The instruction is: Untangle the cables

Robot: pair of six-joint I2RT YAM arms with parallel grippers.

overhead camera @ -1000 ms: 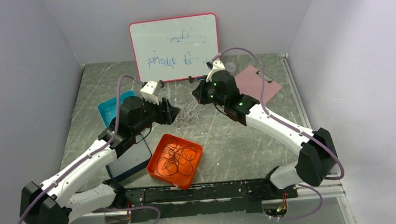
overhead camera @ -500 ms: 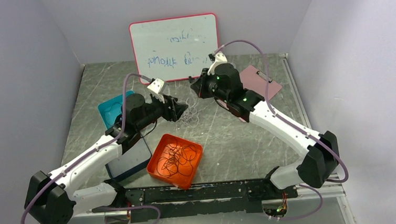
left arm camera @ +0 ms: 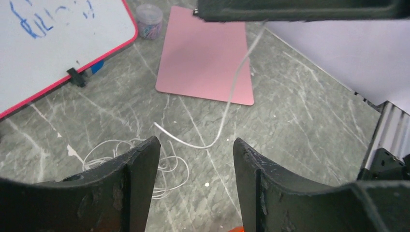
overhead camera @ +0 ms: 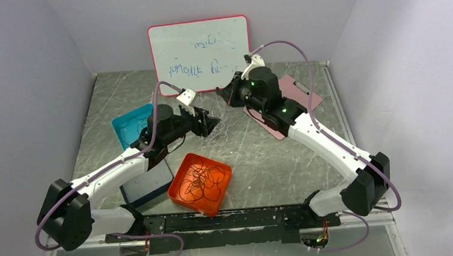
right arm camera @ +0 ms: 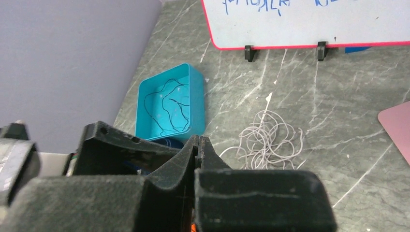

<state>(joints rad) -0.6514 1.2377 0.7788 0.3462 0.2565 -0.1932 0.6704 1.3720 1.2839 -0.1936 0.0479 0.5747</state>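
Left wrist view: the left gripper point(left arm camera: 196, 143) hangs over the stone table point(left arm camera: 309, 121) with its two black fingers point(left arm camera: 140, 174) spread wide and nothing between them. At the top edge of the frame is the right gripper point(left arm camera: 265, 17), and one strand of the white cable point(left arm camera: 227, 104) drops from it. The strand's long axis runs steeply from the upper right down to the lower centre, crossing the corner of the pink clipboard point(left arm camera: 203, 58). There it bends and points back toward the left, its free end hanging above the table. The rest of that cable lies in loose loops at the lower left, partly hidden behind the left finger. A small jar point(left arm camera: 149, 19) stands beside the whiteboard point(left arm camera: 53, 43) at the upper left.

In the right wrist view the fingers are pressed together, clenched on the strand. The loops lie in the centre right of the frame, spread flat on the table.

In the top view the loops sit in mid-frame between the two grippers. Black cables point(overhead camera: 201, 181) are bunched in the orange tray point(overhead camera: 179, 194) below them, and a black cable point(right arm camera: 167, 108) lies in the teal bin point(right arm camera: 196, 104).
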